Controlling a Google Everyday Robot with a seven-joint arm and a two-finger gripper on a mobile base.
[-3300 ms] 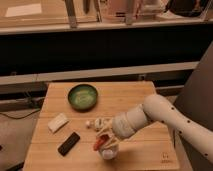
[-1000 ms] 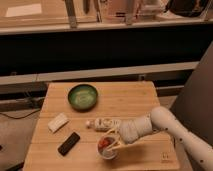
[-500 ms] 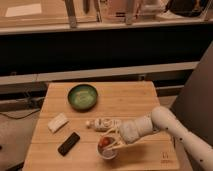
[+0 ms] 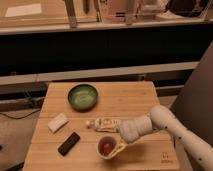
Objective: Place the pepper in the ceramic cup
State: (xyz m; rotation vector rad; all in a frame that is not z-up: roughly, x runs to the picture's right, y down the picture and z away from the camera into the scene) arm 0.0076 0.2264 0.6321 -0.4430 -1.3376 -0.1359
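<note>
I am watching the wooden table point(image 4: 125, 100) from above and in front. The red pepper point(image 4: 106, 148) is sitting inside the white ceramic cup point(image 4: 107, 146), which is standing upright near the front edge of the table, a little right of centre. The gripper point(image 4: 119, 145) is hanging just at the cup's 3 o'clock side, at or touching its rim, with the white arm point(image 4: 165, 125) reaching in from the table's 4 o'clock corner. I cannot tell how the gripper is set; it is not grasping the pepper, which is lying free in the cup. A white tube-shaped item point(image 4: 105, 123) is lying on its side just at 12 o'clock of the cup, close to it, its right end running under the wrist of the arm. A green bowl point(image 4: 82, 96) is resting well apart at the cup's 11 o'clock, toward the back of the table. A white block point(image 4: 58, 122) is lying at the cup's 10 o'clock near the left edge, and a dark flat bar point(image 4: 69, 143) is lying at 9 o'clock of the cup, just in front of the white block and apart from it.
</note>
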